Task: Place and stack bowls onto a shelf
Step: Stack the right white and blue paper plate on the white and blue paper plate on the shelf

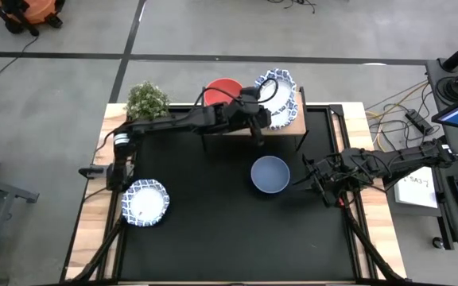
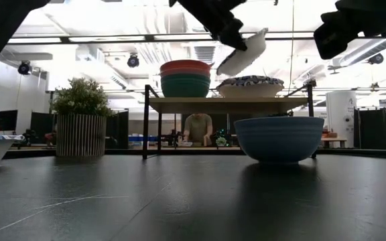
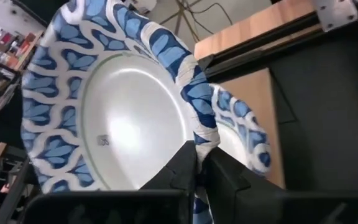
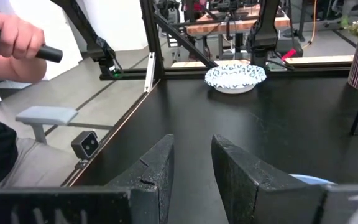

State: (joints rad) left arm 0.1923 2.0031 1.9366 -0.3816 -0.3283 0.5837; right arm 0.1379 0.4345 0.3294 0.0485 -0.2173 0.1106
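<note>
The left gripper (image 1: 262, 111) is clamped on a blue-patterned bowl (image 1: 280, 89), a white one with a wavy rim of blue leaf shapes. In the left wrist view the two dark fingers (image 3: 185, 165) pinch its rim (image 3: 194, 93) between them, and a small mark shows on the white inside. The low view shows this bowl (image 2: 243, 53) tilted steeply in the air above the shelf (image 2: 220, 104), just over a second patterned bowl (image 2: 250, 86) that sits upright on the right half of the light wood top. In the high view the held bowl overlaps that seated bowl (image 1: 285, 115) near the shelf's right end.

On the left half of the shelf stands a stack: a red bowl (image 2: 185, 67) nested on top of a green bowl (image 2: 185, 86). From above only the red bowl (image 1: 223, 89) shows.

A plain blue bowl (image 1: 270, 175) rests upright on the black mat of the worktop (image 1: 213, 238), in front of the shelf and nearer the right edge. The right gripper (image 1: 318, 181) hovers just beside it on its right, fingers (image 4: 160, 165) apart and holding nothing; the bowl's rim (image 4: 306, 180) shows beside them in the right wrist view.

Another patterned bowl (image 1: 144, 202) sits upright near the worktop's left edge, well apart from both grippers. A potted plant (image 1: 147, 101) stands at the far left corner, beside the shelf.
</note>
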